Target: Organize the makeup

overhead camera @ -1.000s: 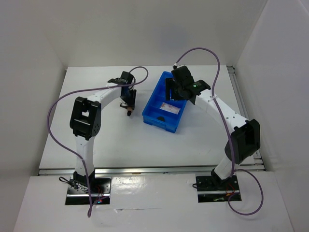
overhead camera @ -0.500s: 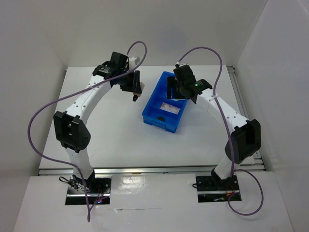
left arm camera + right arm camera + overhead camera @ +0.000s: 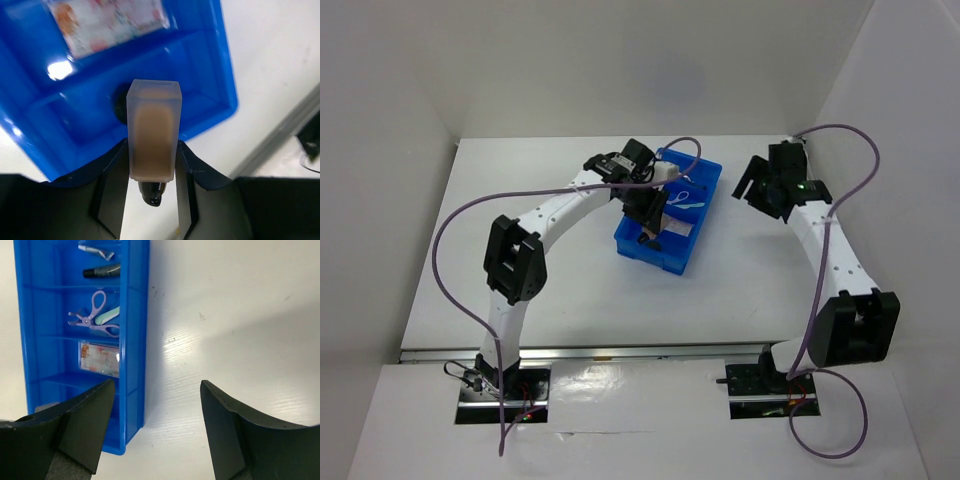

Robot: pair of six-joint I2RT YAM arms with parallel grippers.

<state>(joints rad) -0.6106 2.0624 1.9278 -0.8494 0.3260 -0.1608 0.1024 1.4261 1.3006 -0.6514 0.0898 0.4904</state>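
My left gripper (image 3: pixel 150 150) is shut on a tan tube (image 3: pixel 152 135) with a black tip (image 3: pixel 152 192), which points back toward the wrist. It hangs over the near end of the blue divided tray (image 3: pixel 225 75), above a black round pot (image 3: pixel 119 106) partly hidden behind the tube. From the top view, the left gripper (image 3: pixel 650 212) sits over the tray (image 3: pixel 655 255). A pinkish flat packet (image 3: pixel 99 360), a thin purple loop (image 3: pixel 92 315), a dark stick (image 3: pixel 102 271) and a silvery stick (image 3: pixel 95 250) lie in separate compartments, the two sticks sharing one. My right gripper (image 3: pixel 156 385) is open over bare table, right of the tray.
White walls close in the table on the left, back and right. The right gripper (image 3: pixel 757 187) hovers between the tray and the right wall. A pale green stick (image 3: pixel 109 314) lies beside the purple loop. Purple cables arc above both arms.
The left arm swung right from the table left of the tray to over the tray, carrying the tube. The right arm pulled away from the tray toward the right.
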